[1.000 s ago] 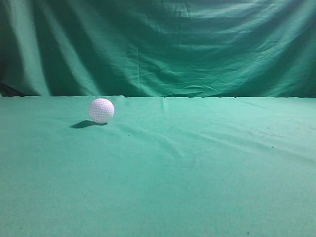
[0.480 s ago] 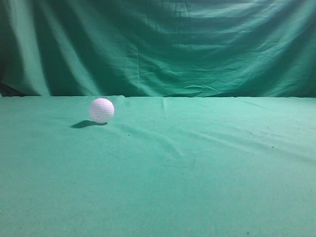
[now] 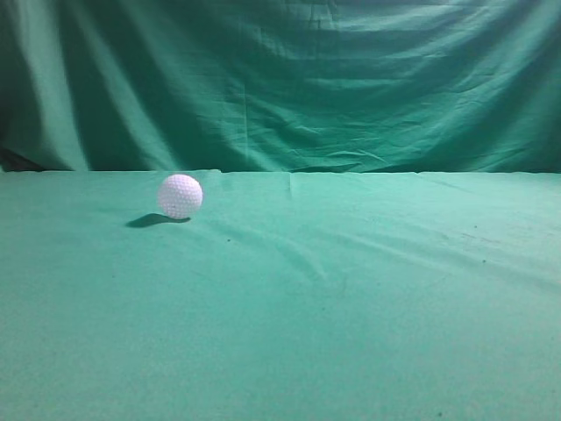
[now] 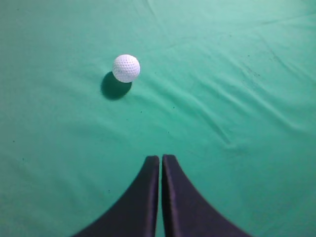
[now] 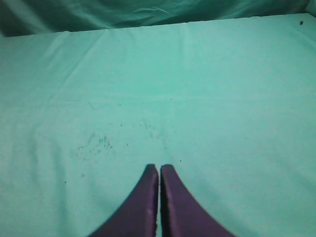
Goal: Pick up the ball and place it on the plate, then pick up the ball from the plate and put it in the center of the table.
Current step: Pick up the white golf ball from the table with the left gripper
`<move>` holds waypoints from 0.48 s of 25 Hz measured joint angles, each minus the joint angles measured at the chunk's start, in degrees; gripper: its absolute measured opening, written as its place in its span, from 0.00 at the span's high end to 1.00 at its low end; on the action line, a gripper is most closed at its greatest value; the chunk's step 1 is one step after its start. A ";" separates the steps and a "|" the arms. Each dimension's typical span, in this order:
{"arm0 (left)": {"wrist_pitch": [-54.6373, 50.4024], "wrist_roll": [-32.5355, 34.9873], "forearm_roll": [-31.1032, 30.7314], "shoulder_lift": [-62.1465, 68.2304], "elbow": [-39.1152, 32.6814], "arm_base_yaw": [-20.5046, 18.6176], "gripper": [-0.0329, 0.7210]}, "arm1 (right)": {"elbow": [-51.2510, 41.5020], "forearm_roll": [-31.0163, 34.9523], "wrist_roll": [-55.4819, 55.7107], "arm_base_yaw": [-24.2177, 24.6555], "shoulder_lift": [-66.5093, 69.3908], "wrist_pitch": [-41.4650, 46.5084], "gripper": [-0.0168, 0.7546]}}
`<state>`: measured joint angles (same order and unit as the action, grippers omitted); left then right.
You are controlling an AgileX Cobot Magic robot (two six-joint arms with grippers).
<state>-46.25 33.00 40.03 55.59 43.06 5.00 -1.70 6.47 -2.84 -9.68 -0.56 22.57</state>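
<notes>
The ball [image 3: 181,196] is a small white dimpled sphere resting on the green cloth table [image 3: 351,298], left of the middle in the exterior view. It also shows in the left wrist view [image 4: 126,68], ahead and to the left of my left gripper [image 4: 161,158], which is shut and empty, well apart from the ball. My right gripper [image 5: 159,167] is shut and empty over bare cloth. No plate shows in any view. Neither gripper shows in the exterior view.
A folded green curtain [image 3: 280,79] hangs behind the table's far edge. The cloth has soft wrinkles right of the ball [image 4: 217,128] and small dark specks in the right wrist view [image 5: 96,143].
</notes>
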 joint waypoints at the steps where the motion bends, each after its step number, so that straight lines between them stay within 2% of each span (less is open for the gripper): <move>1: -0.01 0.54 0.00 1.85 1.23 0.62 0.96 | 0.00 0.00 0.00 0.00 0.00 0.00 0.98; 3: 0.46 1.50 -0.11 5.43 3.62 3.21 0.96 | 0.00 0.00 0.00 0.00 0.00 0.00 0.98; 6: 3.99 1.23 -3.84 10.49 6.66 10.68 0.96 | 0.00 0.00 0.00 0.00 0.00 0.00 0.98; 8: 6.39 -3.30 -10.72 14.61 8.96 15.40 0.96 | 0.00 0.00 0.00 0.00 0.00 0.00 0.98; 12: 6.72 -14.24 -26.24 24.36 14.96 20.96 0.96 | 0.00 0.00 0.00 0.00 0.00 0.00 0.98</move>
<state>-39.53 18.76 13.80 79.96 58.02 25.96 -1.70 6.47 -2.84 -9.68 -0.56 22.57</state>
